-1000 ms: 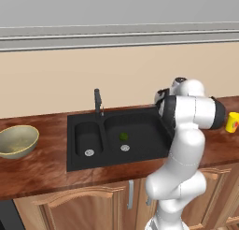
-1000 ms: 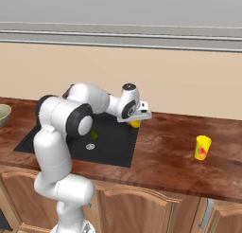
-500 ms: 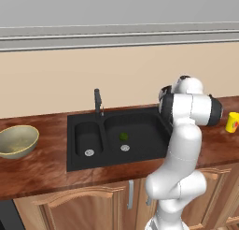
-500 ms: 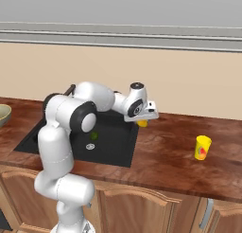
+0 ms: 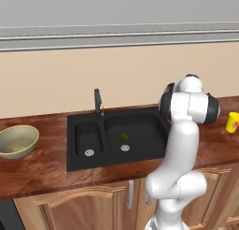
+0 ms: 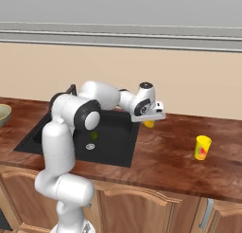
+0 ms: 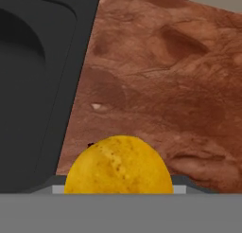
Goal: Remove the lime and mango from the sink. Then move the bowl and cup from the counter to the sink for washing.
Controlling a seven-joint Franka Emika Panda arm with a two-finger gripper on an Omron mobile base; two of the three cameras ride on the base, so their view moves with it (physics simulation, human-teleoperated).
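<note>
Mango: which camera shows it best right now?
The hand view: the mango sits large and close, above the counter beside the sink. The right base view shows a small yellow part under the tool. In the left base view the arm hides it.

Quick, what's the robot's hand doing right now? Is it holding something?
Gripper: jaws closed on the mango, carried above the counter beside the sink.

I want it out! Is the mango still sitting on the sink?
Apart. Right base view: the mango hangs under the pincer, beyond the sink edge.
</note>
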